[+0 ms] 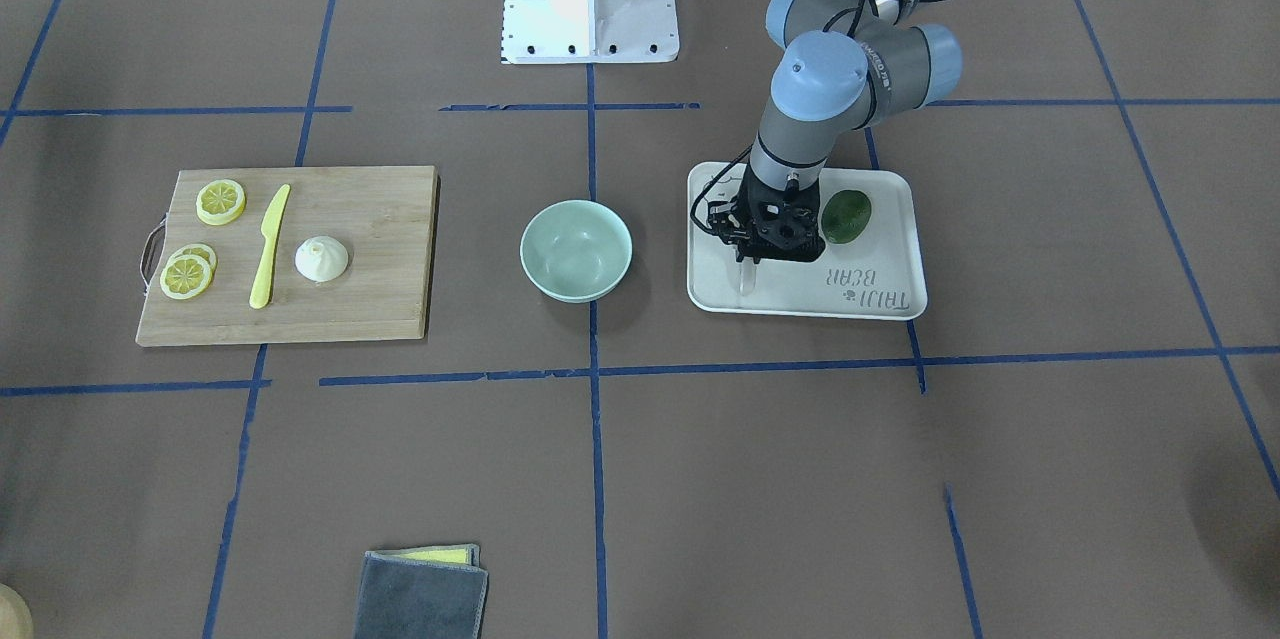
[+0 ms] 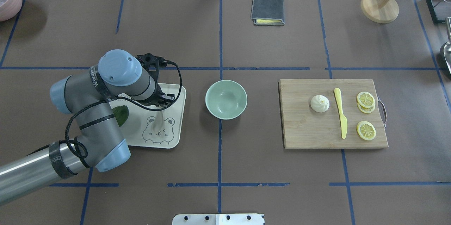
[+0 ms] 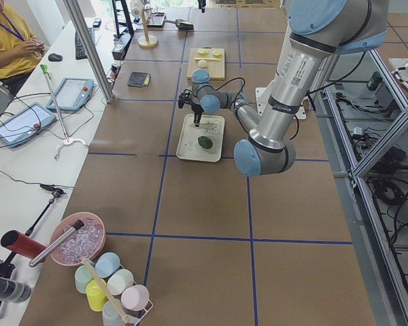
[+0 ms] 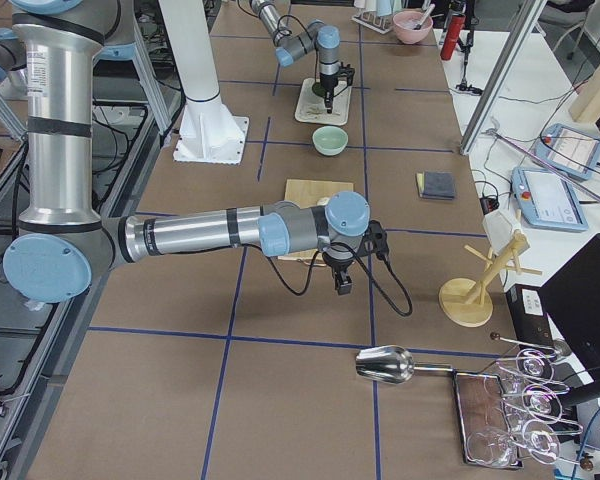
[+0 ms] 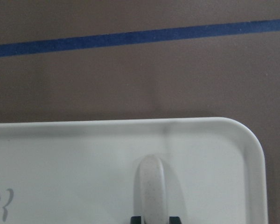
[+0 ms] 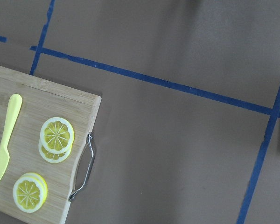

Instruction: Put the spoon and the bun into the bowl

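Observation:
My left gripper [image 1: 746, 257] is over the cream bear-printed tray [image 1: 880, 302] and is closing on the handle of the off-white spoon [image 1: 745, 276]. In the left wrist view the spoon [image 5: 151, 186] sticks out between the fingertips above the tray [image 5: 84, 158]. The pale mint-green bowl [image 1: 575, 249] stands empty at the table's middle, beside the tray. The white pleated bun [image 1: 321, 259] lies on the wooden cutting board [image 1: 380, 219]. My right gripper [image 4: 340, 282] hangs over the table past the board's handle; I cannot tell whether it is open or shut.
A dark green avocado [image 1: 846, 216] lies on the tray beside the left gripper. A yellow knife [image 1: 268, 244] and lemon slices [image 1: 220, 201] lie on the board near the bun. A folded grey cloth [image 1: 425, 594] lies at the operators' edge.

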Motion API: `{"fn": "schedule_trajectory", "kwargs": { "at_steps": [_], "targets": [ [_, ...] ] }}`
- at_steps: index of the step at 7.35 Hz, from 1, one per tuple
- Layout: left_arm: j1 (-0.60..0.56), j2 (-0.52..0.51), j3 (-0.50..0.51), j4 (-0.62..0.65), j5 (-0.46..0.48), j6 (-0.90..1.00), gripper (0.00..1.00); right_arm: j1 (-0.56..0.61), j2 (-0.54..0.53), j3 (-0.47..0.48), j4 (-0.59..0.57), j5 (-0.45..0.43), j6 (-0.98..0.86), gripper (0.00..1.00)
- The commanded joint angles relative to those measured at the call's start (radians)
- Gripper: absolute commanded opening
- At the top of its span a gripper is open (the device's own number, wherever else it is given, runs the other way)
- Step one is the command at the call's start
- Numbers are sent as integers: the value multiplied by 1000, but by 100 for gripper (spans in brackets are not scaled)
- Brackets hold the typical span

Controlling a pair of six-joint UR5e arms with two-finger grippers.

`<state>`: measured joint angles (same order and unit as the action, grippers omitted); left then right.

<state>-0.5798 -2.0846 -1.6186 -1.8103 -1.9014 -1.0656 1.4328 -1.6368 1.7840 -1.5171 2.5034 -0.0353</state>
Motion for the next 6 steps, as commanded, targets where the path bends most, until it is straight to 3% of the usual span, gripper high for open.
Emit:
{"fn": "schedule_trajectory", "kwargs": {
  "at_steps": [1, 4, 6],
  "targets": [
    [0, -3, -7, 6, -2, -13, 0, 0, 0, 0, 0, 2, 0, 100],
    [0, -43, -72, 11, 2, -32, 0, 0, 2, -2, -2, 2, 3, 100],
    [6, -199, 0, 2, 2, -82, 0, 0, 2, -3, 0, 40, 2, 100]
  ]
}}
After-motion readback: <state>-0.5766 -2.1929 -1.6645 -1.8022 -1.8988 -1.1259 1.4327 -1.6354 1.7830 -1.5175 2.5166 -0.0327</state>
